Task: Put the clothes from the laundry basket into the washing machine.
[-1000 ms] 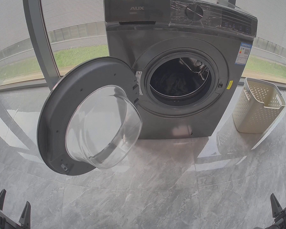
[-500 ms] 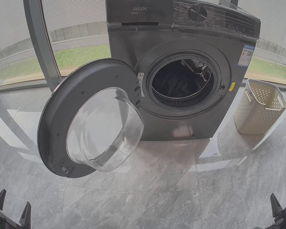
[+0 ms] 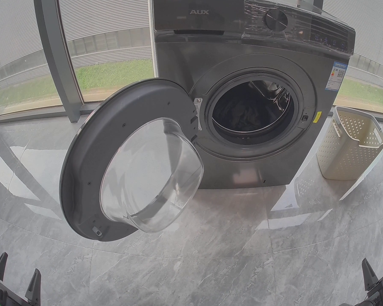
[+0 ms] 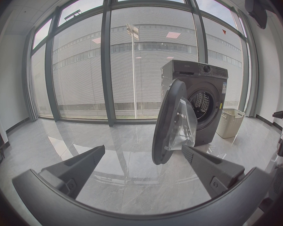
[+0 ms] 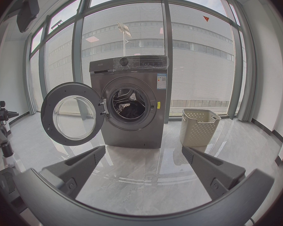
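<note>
Just right of the washing machine (image 3: 251, 43), laundry basket (image 3: 353, 149) upright, mouth up; dark clothes (image 3: 242, 115) inside the machine's drum, door (image 3: 93, 158) swung wide to its left. Well in front of the machine, left tool (image 3: 19, 265) and right tool (image 3: 377, 254) held low, both spread open, pointing at it.

Shifted the head view, sliding the grey front-loading washing machine (image 3: 251, 166), its open round glass-windowed door (image 3: 93, 158) and the cream perforated laundry basket (image 3: 349, 158) rightward in frame.
</note>
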